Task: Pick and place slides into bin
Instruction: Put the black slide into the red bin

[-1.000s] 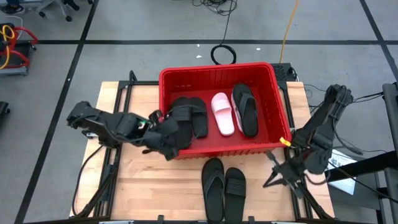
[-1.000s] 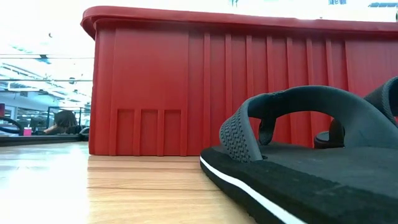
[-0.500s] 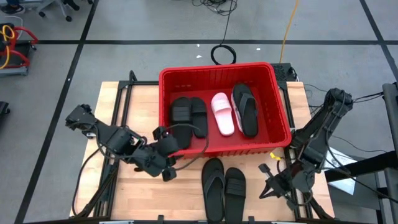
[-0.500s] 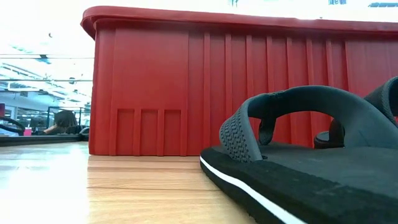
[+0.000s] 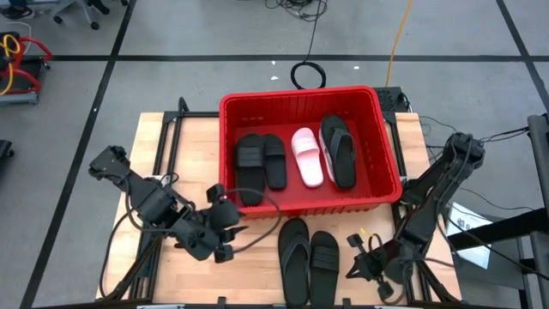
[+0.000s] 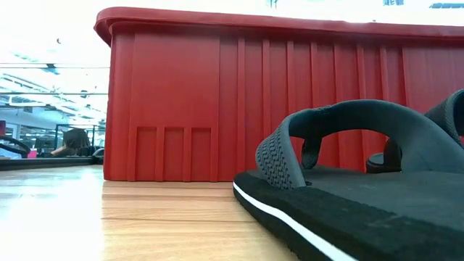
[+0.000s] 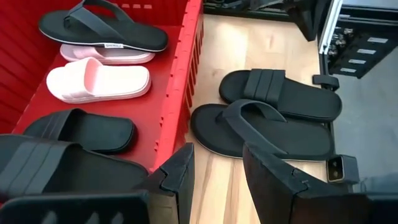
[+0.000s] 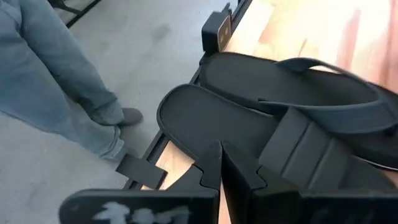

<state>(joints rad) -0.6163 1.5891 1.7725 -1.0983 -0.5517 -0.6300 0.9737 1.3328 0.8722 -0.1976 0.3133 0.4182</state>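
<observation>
The red bin (image 5: 383,137) stands at the table's middle and holds two black slides (image 5: 261,161), two pale pink ones (image 5: 307,157) and a black flip-flop (image 5: 338,152). On the wood before the bin's near wall (image 6: 217,109) a black flip-flop (image 5: 293,257) and a black wide-strap slide (image 5: 323,257) lie flat on their soles. My left gripper (image 5: 228,233) hangs open left of that pair, beside the bin's near left corner, with nothing between its fingers (image 7: 214,168). My right gripper (image 5: 353,268) is shut just right of the wide-strap slide (image 8: 249,127), above the table.
Bare wood lies left of the two sandals. A person's legs (image 8: 56,81) stand on the floor by the table's near edge. A white paper (image 5: 467,219) lies off the table's right edge. The low view shows the bin wall and the flip-flop (image 6: 348,181).
My left gripper has drawn back from over the bin's near left corner toward the table's near edge, still open, and the two black slides stay in the bin. My right gripper has sunk and gone toward the near edge and left, toward the wide-strap slide, still shut.
</observation>
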